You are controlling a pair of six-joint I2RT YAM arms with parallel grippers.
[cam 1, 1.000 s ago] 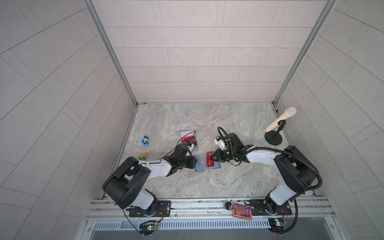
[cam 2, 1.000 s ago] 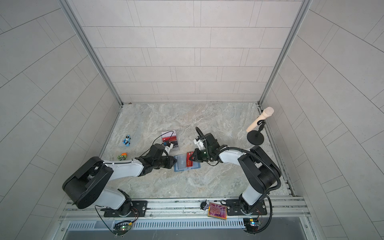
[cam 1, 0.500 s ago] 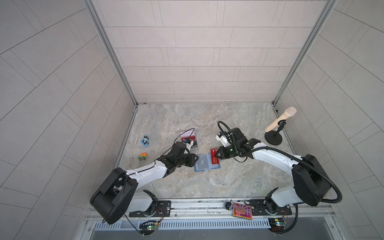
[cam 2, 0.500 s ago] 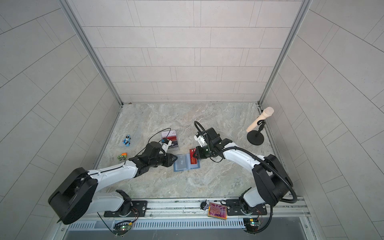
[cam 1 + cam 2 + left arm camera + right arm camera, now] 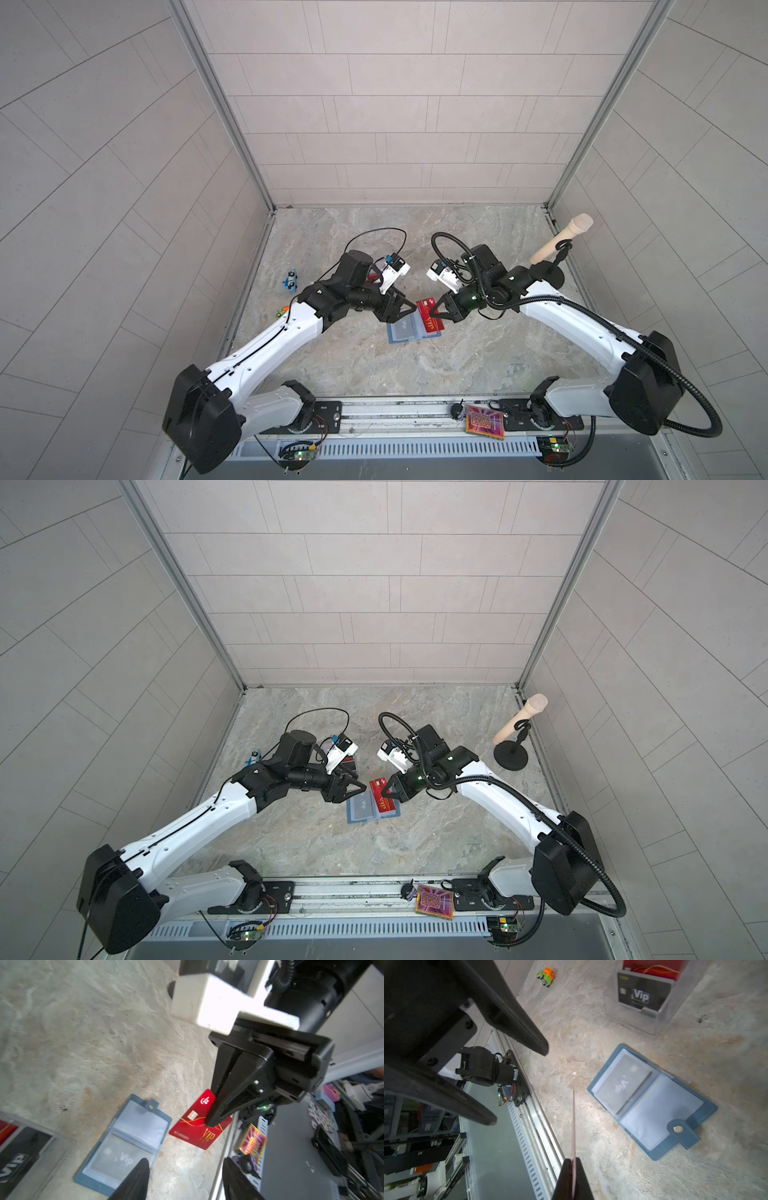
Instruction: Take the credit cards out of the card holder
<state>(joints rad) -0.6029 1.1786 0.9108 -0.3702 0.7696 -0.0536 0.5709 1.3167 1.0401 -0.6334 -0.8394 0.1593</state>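
Holding the red card (image 5: 197,1128) free of the card holder (image 5: 652,1103): my right fingers (image 5: 226,1101) are clamped on its edge. The holder lies open on the surface (image 5: 83,1043). My left fingers (image 5: 135,1182) are partly spread and empty, near the holder. Next step, as I judge it: set the red card down, then extract the grey card (image 5: 623,1082) from its sleeve. The clear stand (image 5: 660,1022) nearby limits clearance.

Even, bright light in both top views; wrist views blurred at edges; white housing (image 5: 218,1007) overexposed.
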